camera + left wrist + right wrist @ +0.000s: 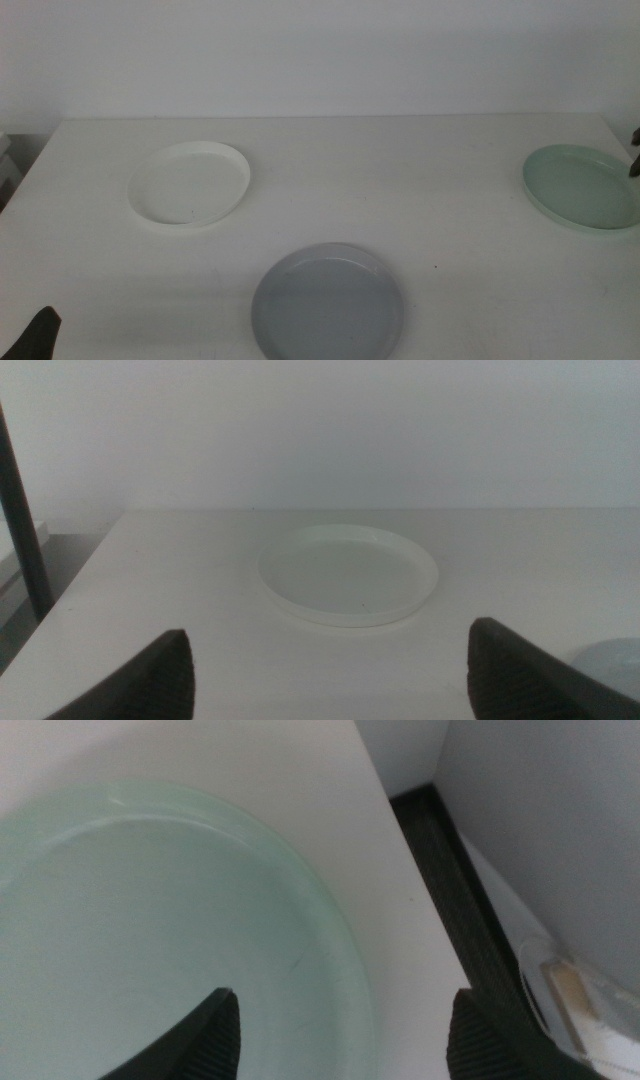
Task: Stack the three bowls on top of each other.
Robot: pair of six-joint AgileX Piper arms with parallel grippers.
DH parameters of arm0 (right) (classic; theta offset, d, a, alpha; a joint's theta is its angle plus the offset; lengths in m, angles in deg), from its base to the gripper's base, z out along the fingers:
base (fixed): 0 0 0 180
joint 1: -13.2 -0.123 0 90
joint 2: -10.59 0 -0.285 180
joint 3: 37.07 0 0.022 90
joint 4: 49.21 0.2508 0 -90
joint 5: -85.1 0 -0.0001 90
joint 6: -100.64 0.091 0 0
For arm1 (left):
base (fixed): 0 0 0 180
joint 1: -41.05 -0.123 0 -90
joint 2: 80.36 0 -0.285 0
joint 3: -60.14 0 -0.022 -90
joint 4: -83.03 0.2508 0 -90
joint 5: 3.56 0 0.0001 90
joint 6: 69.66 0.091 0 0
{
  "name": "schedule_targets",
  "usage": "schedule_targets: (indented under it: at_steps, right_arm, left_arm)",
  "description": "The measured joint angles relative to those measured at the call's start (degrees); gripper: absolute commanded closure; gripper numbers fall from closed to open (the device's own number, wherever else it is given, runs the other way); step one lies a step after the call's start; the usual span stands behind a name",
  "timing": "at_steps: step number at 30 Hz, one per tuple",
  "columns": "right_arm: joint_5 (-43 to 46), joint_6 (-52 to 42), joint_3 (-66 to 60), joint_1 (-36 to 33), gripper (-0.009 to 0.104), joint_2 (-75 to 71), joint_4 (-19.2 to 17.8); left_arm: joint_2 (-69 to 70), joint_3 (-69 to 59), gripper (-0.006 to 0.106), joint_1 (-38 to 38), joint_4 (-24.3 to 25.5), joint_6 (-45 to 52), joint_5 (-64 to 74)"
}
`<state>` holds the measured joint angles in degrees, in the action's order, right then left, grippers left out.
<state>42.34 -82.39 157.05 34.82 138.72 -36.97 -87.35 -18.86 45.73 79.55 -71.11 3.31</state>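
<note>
Middle view gives me all three bowls, each alone on the bench and well apart from the others. I see the white bowl (190, 184) toward the left edge, about halfway back. I see the grey bowl (328, 302) at the front edge near the centre, its near rim cut off by the picture. The mint green bowl (583, 187) lies at the right edge of the bench (400, 190), with part of its rim out of view.

My right gripper (340, 1025) hangs over the mint green bowl's rim by that right edge, jaws spread wide, one over the bowl's inside and the other past the bench edge; it holds nothing. My left gripper (330, 670) waits well above the front left corner, jaws also wide apart and empty, with the white bowl lying ahead between them and a sliver of the grey bowl off to one side.
</note>
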Motion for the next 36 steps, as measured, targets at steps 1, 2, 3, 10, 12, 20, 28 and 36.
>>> schedule_targets:
  at_steps: [1,2,3,10,12,20,28,36]
  right_arm:
    - [0.12,-0.02,0.19,0.00,0.043,0.96,0.03]
    - [0.17,-0.07,0.31,0.00,0.043,1.61,0.03]
    - [0.32,-0.07,0.38,0.00,0.044,2.35,0.14]
    - [2.09,-0.26,0.48,0.00,0.069,5.12,0.24]
    - [2.32,-0.26,0.51,0.00,0.087,5.19,0.24]
    - [4.49,-0.25,-3.54,0.00,0.096,0.75,1.74]
    - [11.40,-9.76,-19.92,-1.79,0.096,-16.49,15.47]
    - [9.69,-16.12,-26.20,-14.66,0.096,-26.73,22.32]
  left_arm:
    - [0.00,0.00,-0.004,0.00,0.00,0.00,0.00]
    - [0.00,0.00,-0.004,0.00,0.00,0.00,0.00]
    - [0.00,0.00,-0.004,0.00,0.00,0.00,0.00]
    - [0.00,0.00,-0.004,0.00,0.00,0.00,0.00]
    - [0.00,0.00,-0.004,0.00,0.00,0.00,0.00]
    - [0.00,0.00,-0.004,0.00,0.00,0.00,0.00]
    - [0.00,0.00,-0.004,0.00,0.00,0.00,0.00]
    - [0.00,0.00,-0.004,0.00,0.00,0.00,0.00]
